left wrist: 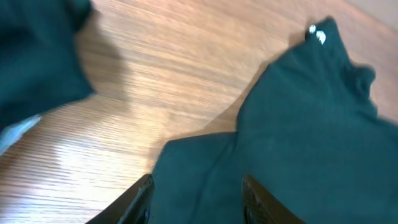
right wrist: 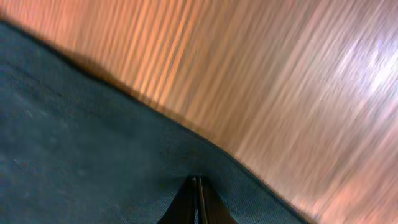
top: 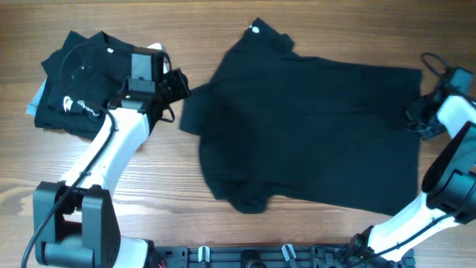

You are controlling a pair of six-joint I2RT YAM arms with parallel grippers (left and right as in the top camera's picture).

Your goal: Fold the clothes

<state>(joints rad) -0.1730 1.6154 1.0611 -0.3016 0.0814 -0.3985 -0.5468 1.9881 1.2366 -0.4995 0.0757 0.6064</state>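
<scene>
A black shirt (top: 312, 134) lies spread across the middle of the wooden table, a sleeve with a small white logo (top: 256, 30) at the far edge. My left gripper (top: 178, 88) is open, its fingers (left wrist: 196, 200) straddling the shirt's left sleeve (left wrist: 205, 162) well above the fabric. The logo also shows in the left wrist view (left wrist: 316, 34). My right gripper (top: 416, 115) is at the shirt's right edge. In the right wrist view its fingers (right wrist: 197, 198) are pressed together, pinching the puckered fabric (right wrist: 93, 155) near the hem.
A stack of folded black shirts (top: 74, 100) with white logo print lies at the far left, partly under my left arm. A pale blue piece (top: 31, 104) peeks from its left side. Bare wood (top: 171, 193) shows at front left.
</scene>
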